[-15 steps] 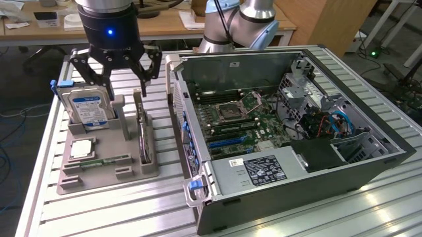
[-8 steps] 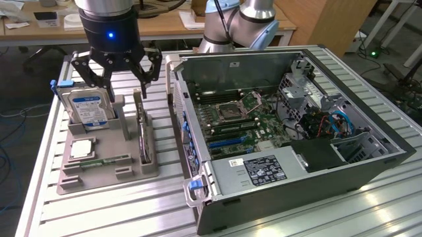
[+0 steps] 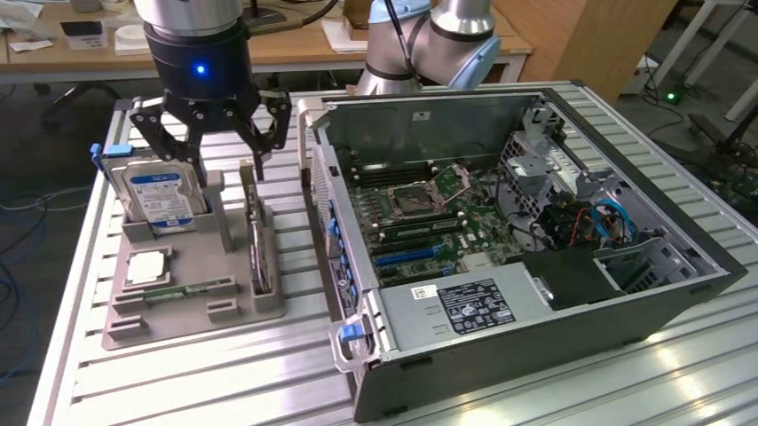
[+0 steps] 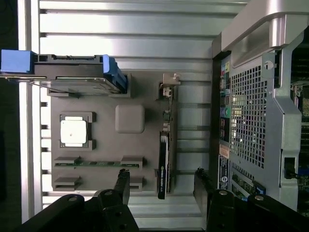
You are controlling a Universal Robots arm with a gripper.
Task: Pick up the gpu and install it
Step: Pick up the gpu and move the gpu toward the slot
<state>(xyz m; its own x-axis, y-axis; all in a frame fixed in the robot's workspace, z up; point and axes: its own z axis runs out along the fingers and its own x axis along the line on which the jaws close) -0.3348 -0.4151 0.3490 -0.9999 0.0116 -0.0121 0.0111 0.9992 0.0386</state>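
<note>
Tool: spread wide and holding nothing; we see it hang above the grey tray, touching no part.
Gpu: stands on edge in the tray slot nearest the computer case; in the wrist view we find its end between the two fingers.
Hard drive: upright in the tray, towards the exterior view's left.
Processor: flat in a square recess.
Memory stick: lies in a narrow slot beside the processor.
Computer case: open, on the desk, just beside the tray.
</note>
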